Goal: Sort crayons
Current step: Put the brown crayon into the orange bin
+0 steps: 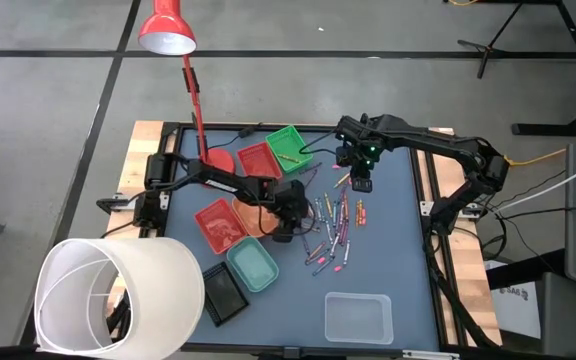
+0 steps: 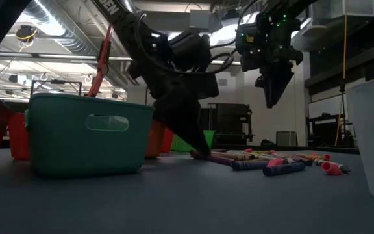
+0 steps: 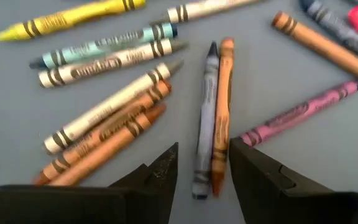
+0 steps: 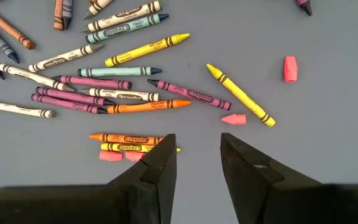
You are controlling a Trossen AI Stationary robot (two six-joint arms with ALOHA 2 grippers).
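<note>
Many crayons (image 1: 333, 225) lie loose on the grey table mat, right of the trays. My left gripper (image 3: 202, 180) is open and low at the pile's left edge (image 1: 290, 218). Its fingers stand on either side of a grey crayon (image 3: 205, 124) and an orange crayon (image 3: 221, 118) that lie side by side. I cannot tell if they touch these. In the low view its tips (image 2: 197, 153) reach down to the table. My right gripper (image 4: 194, 162) is open and empty, raised above the pile's far right part (image 1: 361, 182); it also shows in the low view (image 2: 273, 97).
Small trays stand left of the pile: green (image 1: 290, 145), red (image 1: 259, 160), red (image 1: 218, 222), orange (image 1: 253, 215), teal (image 1: 253, 265), black (image 1: 223, 295). A clear tray (image 1: 358, 315) sits near the front edge. A red lamp (image 1: 168, 30) and a white cylinder (image 1: 118, 295) stand at the left.
</note>
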